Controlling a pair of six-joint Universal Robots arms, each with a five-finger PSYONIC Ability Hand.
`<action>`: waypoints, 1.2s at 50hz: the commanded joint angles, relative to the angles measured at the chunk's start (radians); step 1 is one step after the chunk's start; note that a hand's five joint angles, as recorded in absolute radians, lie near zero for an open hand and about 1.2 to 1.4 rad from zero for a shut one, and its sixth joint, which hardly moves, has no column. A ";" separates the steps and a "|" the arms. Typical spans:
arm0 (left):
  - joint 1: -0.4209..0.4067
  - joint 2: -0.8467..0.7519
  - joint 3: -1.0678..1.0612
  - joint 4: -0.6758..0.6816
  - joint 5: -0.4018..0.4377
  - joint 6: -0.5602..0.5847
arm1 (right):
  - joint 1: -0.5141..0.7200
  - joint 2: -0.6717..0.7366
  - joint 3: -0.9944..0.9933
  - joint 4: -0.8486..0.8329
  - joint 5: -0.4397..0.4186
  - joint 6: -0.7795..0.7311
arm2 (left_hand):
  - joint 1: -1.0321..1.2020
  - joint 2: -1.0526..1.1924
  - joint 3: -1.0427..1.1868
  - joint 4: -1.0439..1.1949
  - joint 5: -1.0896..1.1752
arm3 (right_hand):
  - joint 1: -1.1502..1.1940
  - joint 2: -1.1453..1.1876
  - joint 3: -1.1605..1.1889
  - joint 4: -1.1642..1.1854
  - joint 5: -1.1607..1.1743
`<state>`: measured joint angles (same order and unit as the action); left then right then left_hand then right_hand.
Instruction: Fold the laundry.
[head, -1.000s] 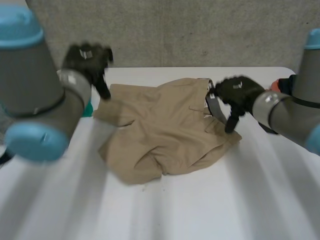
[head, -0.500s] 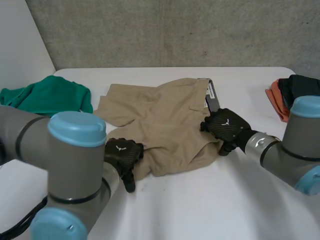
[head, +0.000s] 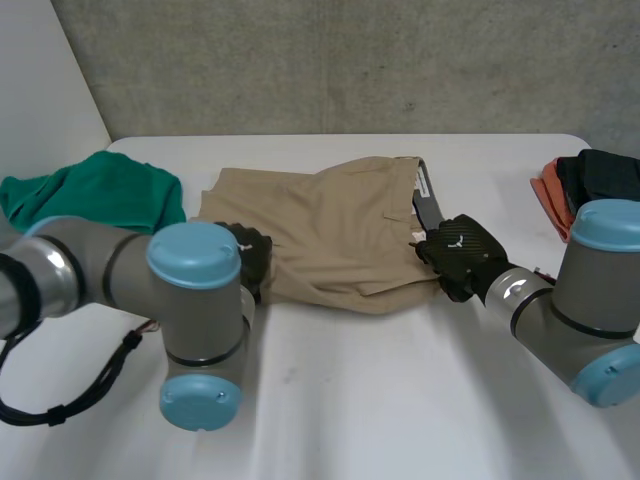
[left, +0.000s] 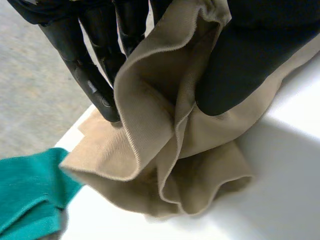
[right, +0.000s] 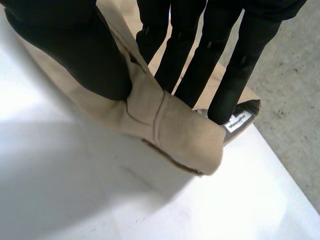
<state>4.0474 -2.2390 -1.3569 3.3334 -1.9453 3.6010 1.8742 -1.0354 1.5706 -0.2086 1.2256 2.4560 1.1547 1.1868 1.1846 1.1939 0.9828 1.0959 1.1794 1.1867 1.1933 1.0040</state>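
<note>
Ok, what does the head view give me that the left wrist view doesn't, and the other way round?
Head view adds the right hand on the khaki shorts at their waistband edge, plus an orange cloth and a dark cloth at the table's right edge. Left wrist view adds the grip up close: the left hand pinches a bunched fold of the shorts' edge between thumb and fingers. Both share the shorts, the green garment, the left hand and the white table.
</note>
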 joint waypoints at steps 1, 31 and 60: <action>0.025 0.226 -0.135 -0.043 0.029 0.002 | 0.002 -0.113 0.031 0.206 0.066 -0.006 | 0.242 0.209 0.212 0.202 0.239 | 0.300 0.217 0.210 0.203 0.218; 0.131 0.291 -0.177 -0.430 0.287 0.080 | 0.034 -0.166 0.031 0.735 0.224 -0.281 | 0.242 0.209 0.212 0.202 0.239 | 0.300 0.217 0.210 0.203 0.218; 0.124 -0.341 0.829 -0.328 0.187 0.099 | 0.060 0.261 -0.512 0.147 0.451 -0.077 | 0.242 0.209 0.212 0.202 0.239 | 0.300 0.217 0.210 0.203 0.218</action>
<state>4.1779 -2.4828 -0.6160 2.9724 -1.7539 3.6586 1.9295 -0.8396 1.0993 0.0286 1.6641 2.4053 1.1552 1.1979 1.1880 1.1950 1.0120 1.0959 1.1794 1.1870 1.1937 1.0419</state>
